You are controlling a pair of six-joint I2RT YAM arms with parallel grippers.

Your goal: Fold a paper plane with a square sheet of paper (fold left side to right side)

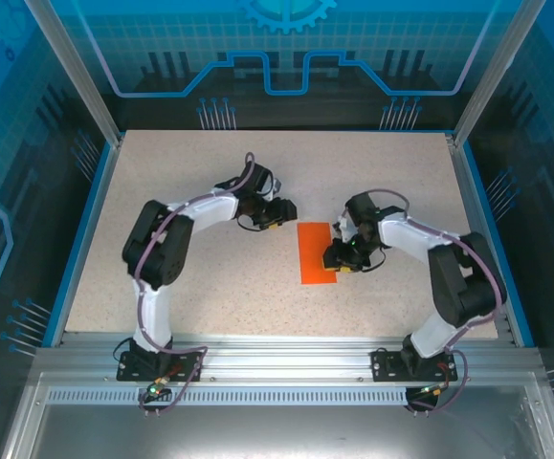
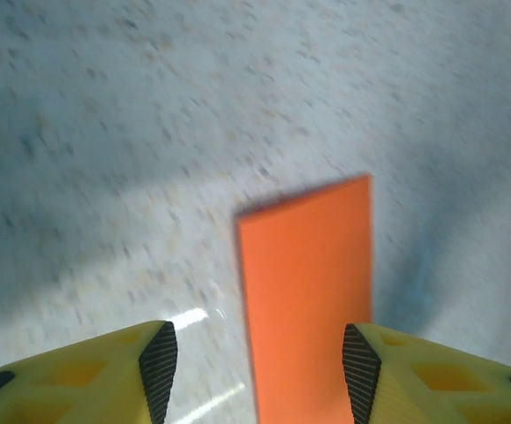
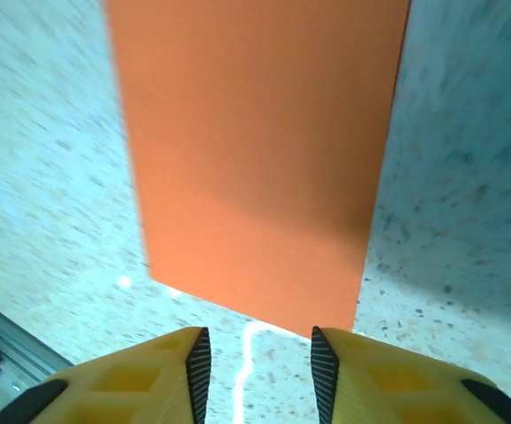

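Right gripper (image 3: 259, 358) hovers bottom centre, jaws slightly parted, empty, beside the thin orange-red paper rectangle (image 3: 255, 150), likely folded flat for creasing.

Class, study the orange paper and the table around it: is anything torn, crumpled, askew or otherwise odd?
Nothing stands out. The orange paper lies flat on the speckled table as a clean narrow rectangle with straight edges, and no tears or crumples show.
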